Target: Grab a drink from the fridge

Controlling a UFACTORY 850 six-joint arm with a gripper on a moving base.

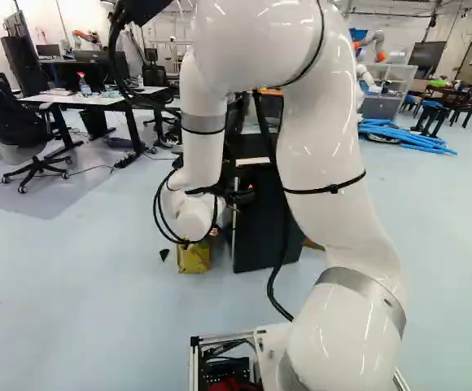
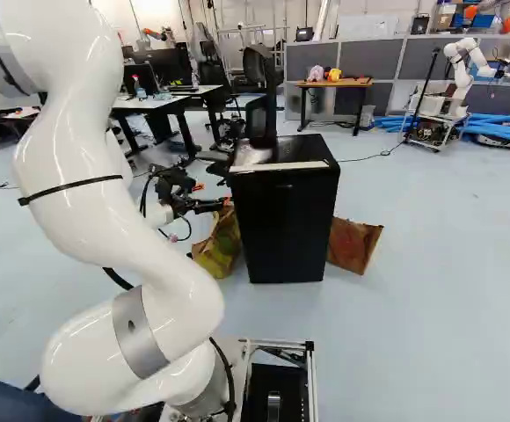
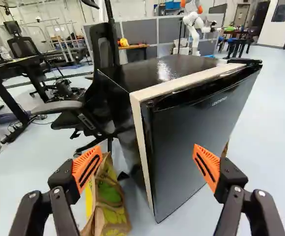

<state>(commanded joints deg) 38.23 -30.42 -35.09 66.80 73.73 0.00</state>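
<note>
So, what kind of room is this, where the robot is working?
Probably a robotics lab or workshop: another white robot arm stands across the room, near grey partition panels, and black office chairs stand by desks with monitors.

We can't see inside the fridge [image 2: 290,224]; its door [image 3: 196,142] hides that. Left base view: our arm [image 1: 334,147] covers part of the fridge and runs out of frame; tool [image 2: 211,205] tips too small to resolve. Wrist view: yellow-green bag [image 3: 108,206] cut off by the edge, brown bag [image 2: 352,244] mostly hidden behind the fridge.
</note>
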